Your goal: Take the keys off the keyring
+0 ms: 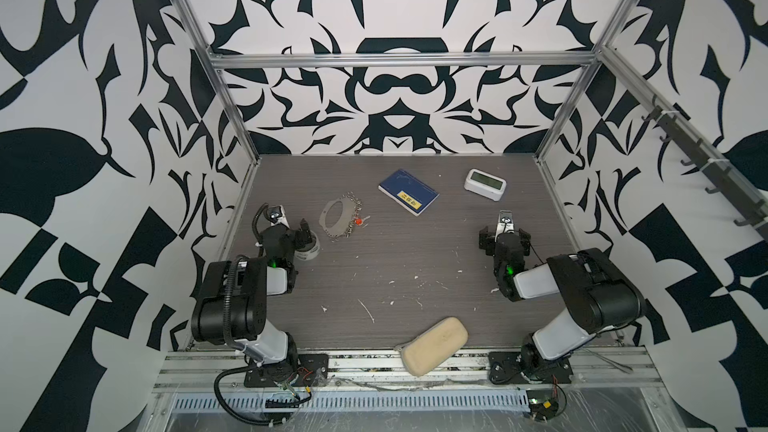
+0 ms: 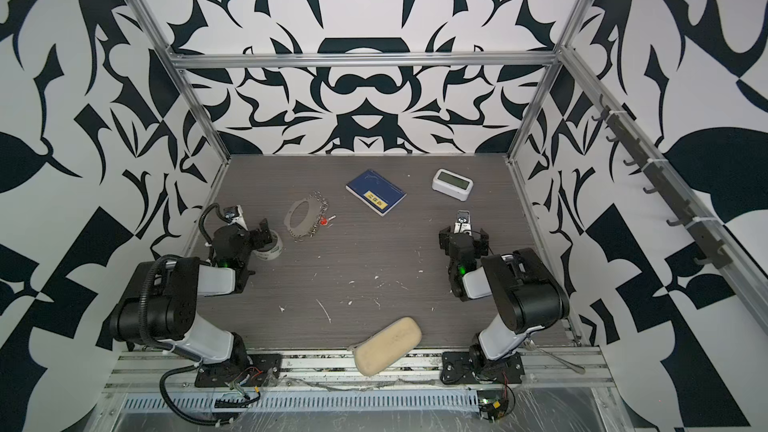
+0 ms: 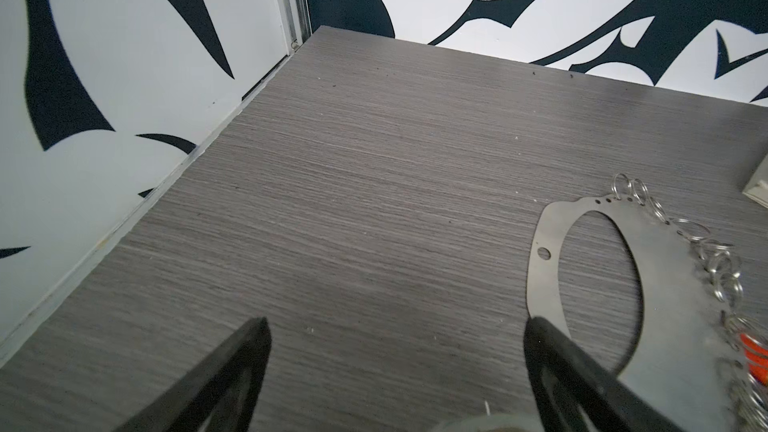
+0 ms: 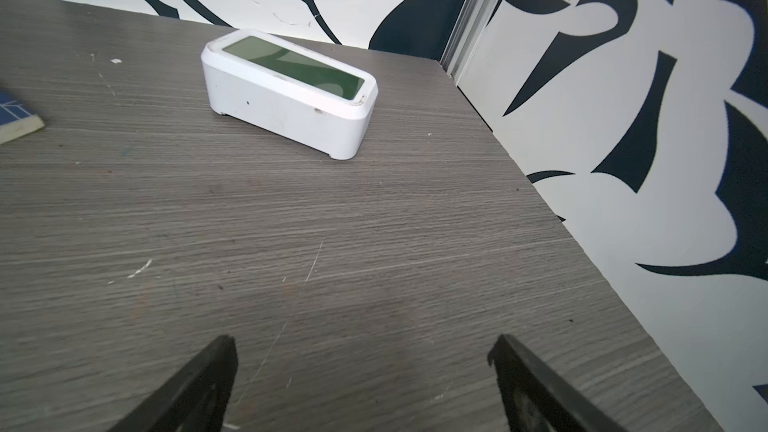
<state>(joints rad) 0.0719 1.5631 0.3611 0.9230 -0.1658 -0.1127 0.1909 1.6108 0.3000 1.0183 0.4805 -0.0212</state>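
The keyring [image 1: 334, 218] lies flat on the counter [image 1: 415, 251], just beside the left tool [image 3: 397, 328], whose jaws stand wide and empty over a tape roll [image 1: 311, 250]. The red-tagged keys [image 1: 358, 221] lie against its fringed edge. The right tool [image 4: 361, 347], also wide and empty, is well apart. The yellow label on a blue book [image 1: 408, 192] is too small to read.
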